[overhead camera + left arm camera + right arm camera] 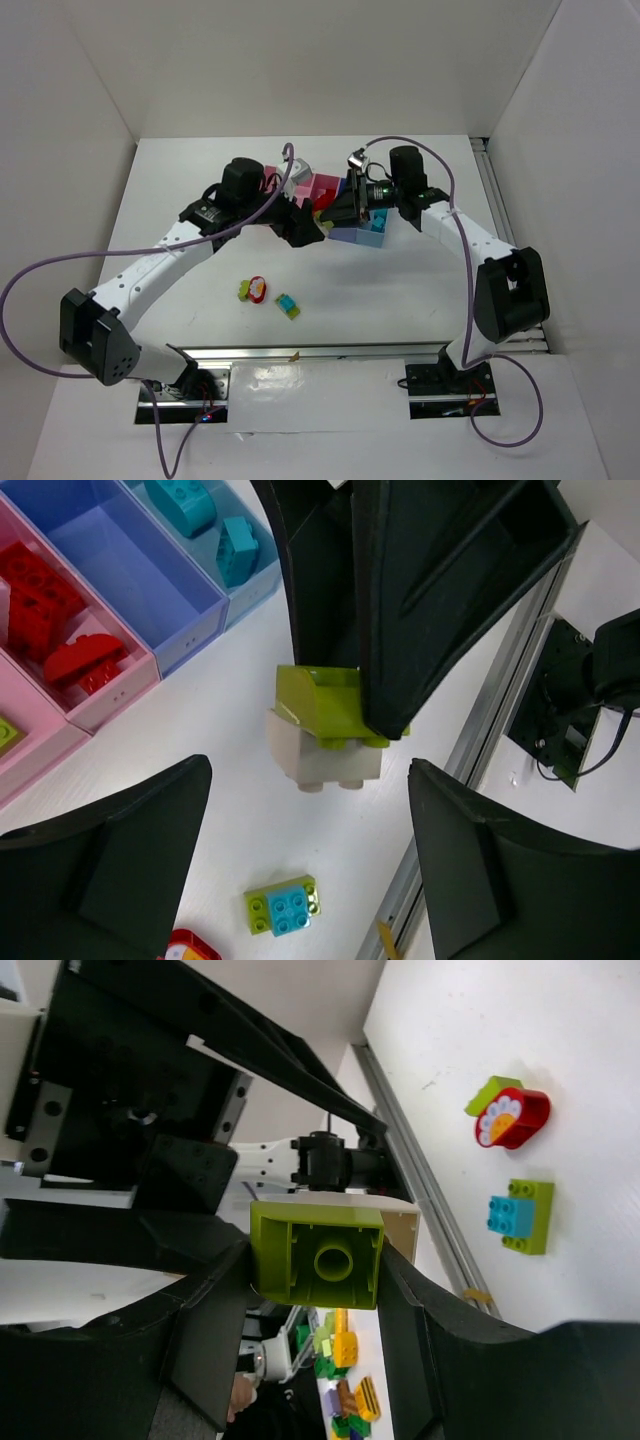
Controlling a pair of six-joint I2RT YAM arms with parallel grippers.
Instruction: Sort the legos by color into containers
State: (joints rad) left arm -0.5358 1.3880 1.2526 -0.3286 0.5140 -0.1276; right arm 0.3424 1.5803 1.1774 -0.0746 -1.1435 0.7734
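From above, the right gripper (338, 212) is clamped on a small lime green plastic brick (320, 216). It is nose to nose with the left gripper (306, 232), just beside the row of joined pink, blue and light-blue plastic bins (325, 186). There is a white table (180, 200) below and white walls around, with both arms stretched forward and bent inward to meet. Left wrist view: its black fingers (110, 870) stand spread wide, gripping nothing — the held brick hangs just ahead of them, and a teal-on-lime brick stack (283, 907) lies on the table between them. Right wrist view: the brick sits squeezed between its two fingers (200, 1330), hollow underside toward the camera.
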